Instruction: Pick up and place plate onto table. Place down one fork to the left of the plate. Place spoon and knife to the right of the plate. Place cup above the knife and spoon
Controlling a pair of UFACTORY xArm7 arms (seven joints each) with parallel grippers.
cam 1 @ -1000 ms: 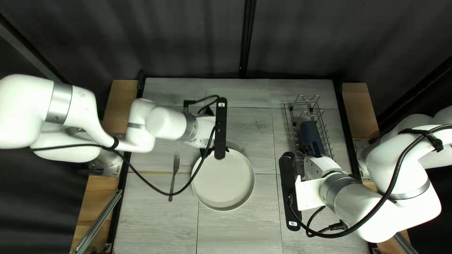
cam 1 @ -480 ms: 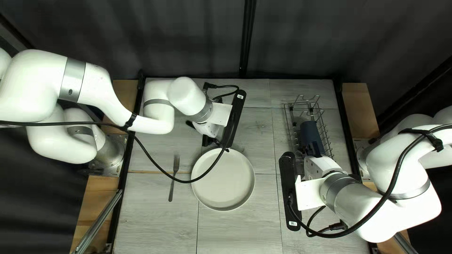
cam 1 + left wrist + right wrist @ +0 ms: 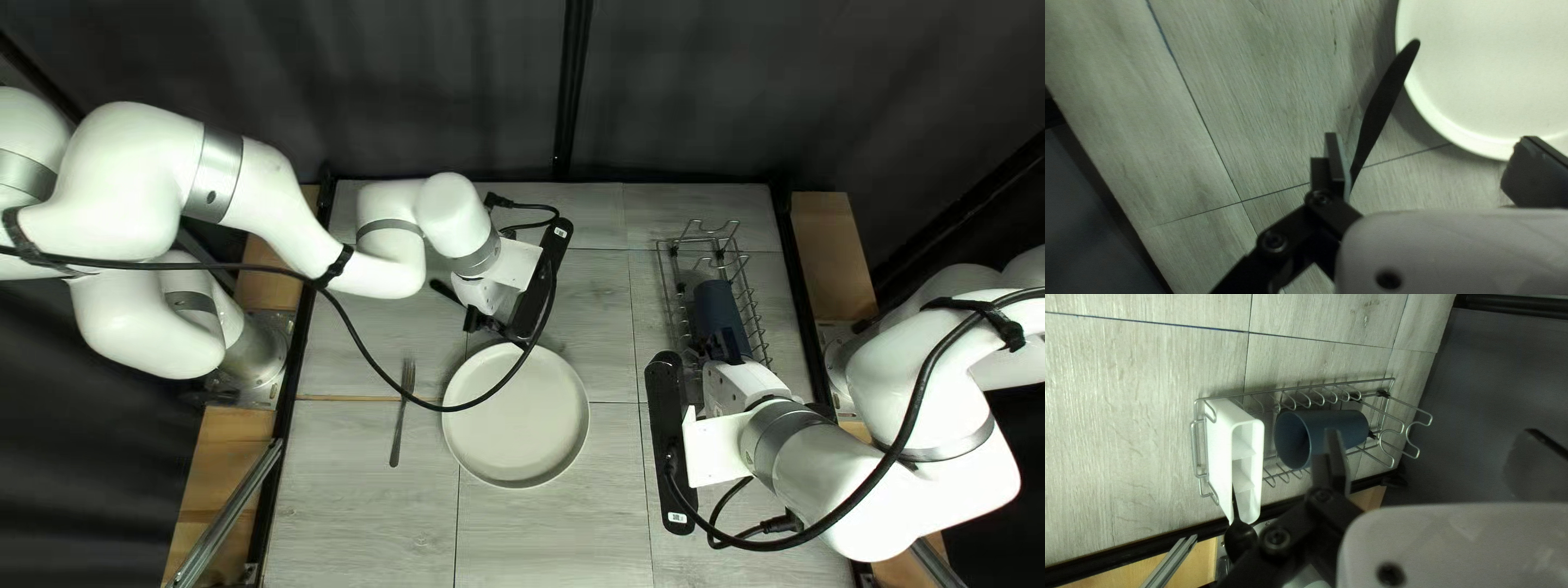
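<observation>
Beneath my left gripper (image 3: 479,318), a dark knife (image 3: 444,291) slants toward the plate (image 3: 517,419). In the left wrist view, my left gripper (image 3: 1434,169) is open; the knife (image 3: 1383,103) runs beside one finger, its tip over the plate's rim (image 3: 1440,122) and its handle hidden. Whether it touches that finger, I cannot tell. A fork (image 3: 397,419) lies left of the plate. My right gripper (image 3: 718,346) hangs by the rack; in the right wrist view, my right gripper (image 3: 1434,452) is open, the blue cup (image 3: 1342,430) ahead of one finger. A black spoon (image 3: 1239,540) leans from the holder (image 3: 1222,441).
A wire rack (image 3: 1295,391) bears the lying cup and the white compartmented holder. My left arm's cable (image 3: 376,370) loops above the fork and across the plate in the top left view. A thin metal rail (image 3: 343,397) lies left of the fork.
My left arm's wrist has swung toward the far side and right in the top left view, uncovering the plate's far rim and the knife's end. The right arm, fork and plate have stayed put.
</observation>
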